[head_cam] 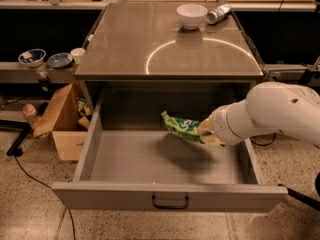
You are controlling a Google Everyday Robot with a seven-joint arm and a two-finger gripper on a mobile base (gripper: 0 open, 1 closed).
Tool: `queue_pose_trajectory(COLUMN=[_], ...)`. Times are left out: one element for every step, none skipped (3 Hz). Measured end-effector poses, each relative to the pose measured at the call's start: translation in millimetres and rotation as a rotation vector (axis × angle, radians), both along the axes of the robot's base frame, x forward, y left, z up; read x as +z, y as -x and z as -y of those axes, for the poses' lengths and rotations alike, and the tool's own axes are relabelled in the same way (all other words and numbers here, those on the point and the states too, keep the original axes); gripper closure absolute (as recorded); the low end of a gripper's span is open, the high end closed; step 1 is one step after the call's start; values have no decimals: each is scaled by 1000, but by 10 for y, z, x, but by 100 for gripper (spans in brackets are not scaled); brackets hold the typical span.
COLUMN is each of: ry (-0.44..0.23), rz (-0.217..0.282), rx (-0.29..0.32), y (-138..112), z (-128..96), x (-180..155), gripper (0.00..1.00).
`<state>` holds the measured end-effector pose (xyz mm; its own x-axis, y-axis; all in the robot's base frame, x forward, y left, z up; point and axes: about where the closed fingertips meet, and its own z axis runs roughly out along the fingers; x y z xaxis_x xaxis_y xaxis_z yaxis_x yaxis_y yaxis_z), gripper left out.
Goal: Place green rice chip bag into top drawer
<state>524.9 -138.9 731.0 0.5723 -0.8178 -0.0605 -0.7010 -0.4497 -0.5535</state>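
Note:
The top drawer (135,160) is pulled fully open below the tabletop, grey inside, with a dark handle (170,202) on its front panel. The green rice chip bag (180,126) hangs a little above the drawer floor, right of centre, and casts a shadow below it. My gripper (207,132) reaches in from the right over the drawer's right side and is opening at the bag's right end. The white arm hides most of the fingers.
A white bowl (192,15) and a can lying on its side (218,14) sit at the back of the tabletop (165,49). An open cardboard box (62,121) stands on the floor left of the drawer. Bowls (31,57) rest on a left shelf.

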Motion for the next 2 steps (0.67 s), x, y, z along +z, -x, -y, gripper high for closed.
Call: queue_pose_trajectory(ry=[0,0], rz=[0,0], rx=[0,0], y=[0,0], z=[0,0], x=[0,0], gripper=[35,12])
